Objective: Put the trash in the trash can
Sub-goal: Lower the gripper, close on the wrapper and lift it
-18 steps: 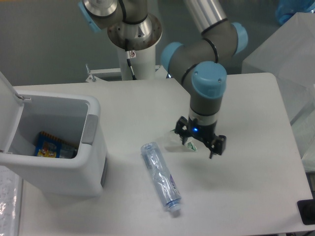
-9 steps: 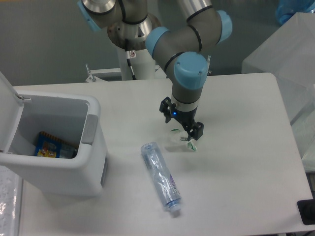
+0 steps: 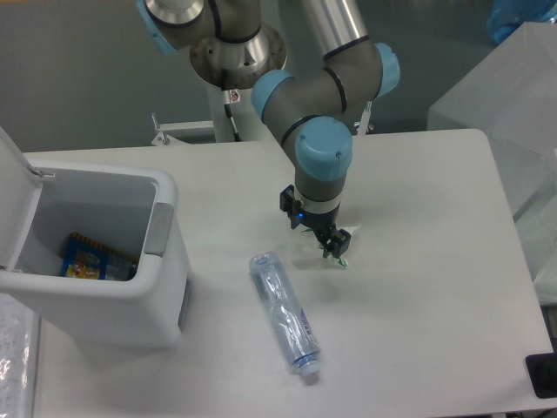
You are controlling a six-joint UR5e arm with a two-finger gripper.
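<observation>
The small crumpled clear wrapper with green marks (image 3: 342, 252) lies on the white table right of centre. My gripper (image 3: 311, 225) is low over it, fingers pointing down and standing apart on either side of the wrapper, which they partly hide. The crushed clear bottle with a bluish label (image 3: 285, 315) lies on the table in front and to the left of the gripper, untouched. The white trash can (image 3: 104, 305) stands at the left with its lid (image 3: 12, 200) swung up.
A colourful packet (image 3: 87, 259) lies in the bottom of the trash can. The arm's base column (image 3: 239, 104) rises at the table's back edge. A translucent box (image 3: 509, 104) stands at the right and a black object (image 3: 542, 374) sits by the front right corner.
The gripper has moved left and back, turned about its axis and dropped lower over the wrapper. The bottle and the trash can have stayed put.
</observation>
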